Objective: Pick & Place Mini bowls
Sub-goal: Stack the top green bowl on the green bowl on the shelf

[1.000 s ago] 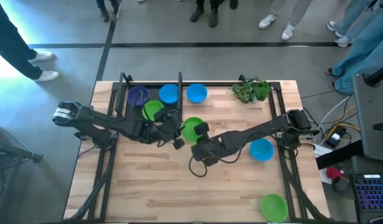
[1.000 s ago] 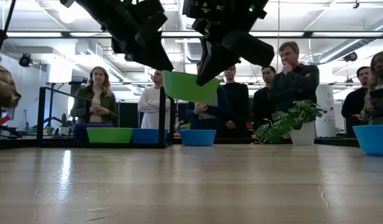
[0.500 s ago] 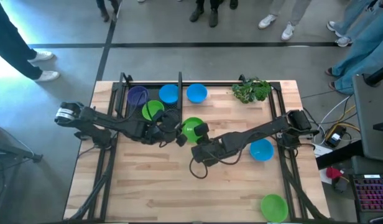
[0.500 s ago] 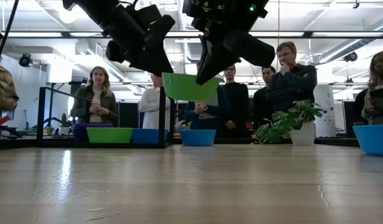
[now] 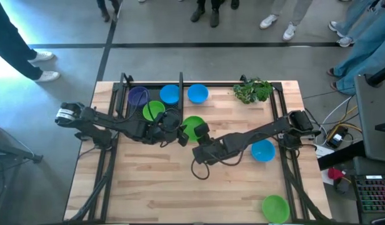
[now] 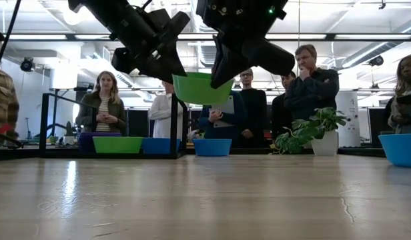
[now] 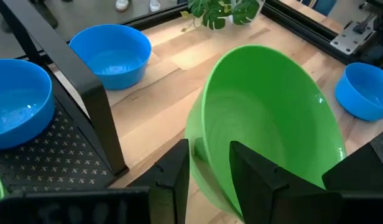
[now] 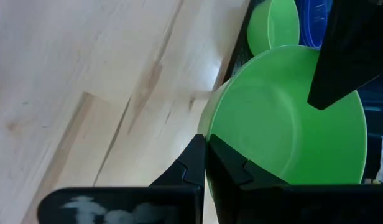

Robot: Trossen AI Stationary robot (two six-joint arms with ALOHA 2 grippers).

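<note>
A lime green mini bowl point(image 5: 191, 127) hangs in the air above the middle of the table, between both grippers; it also shows in the low view point(image 6: 199, 90). My right gripper point(image 5: 202, 134) is shut on its rim, on the side toward the table's right. My left gripper point(image 7: 210, 167) is open at the opposite rim, one finger point(image 7: 178, 165) outside the wall and one finger point(image 7: 253, 171) inside the bowl. A purple bowl point(image 5: 138, 95), a green bowl point(image 5: 153, 111) and a blue bowl point(image 5: 169, 94) sit inside the black frame. My right gripper pinches the green bowl's rim point(image 8: 207, 134), one finger point(image 8: 190, 163) outside the wall and one finger point(image 8: 232, 168) inside. It comes from the table's right, slanting down. The bowl is lifted clear of the table, mouth up and nearly level point(image 6: 199, 90). My left gripper stands astride the opposite rim point(image 7: 196, 146); I cannot tell whether it touches it.
A black metal frame point(image 5: 125, 87) with a perforated mat stands at the far left; its post point(image 7: 95, 109) is close to my left gripper. A blue bowl point(image 5: 197, 94), a plant sprig point(image 5: 254, 90), another blue bowl point(image 5: 262, 150) and a green bowl point(image 5: 275, 207) stand on the table. People stand beyond the far edge.
My left gripper has stayed at the green bowl's rim. The bowl, held by my right gripper, has tipped from slanted to nearly level and risen a little.
</note>
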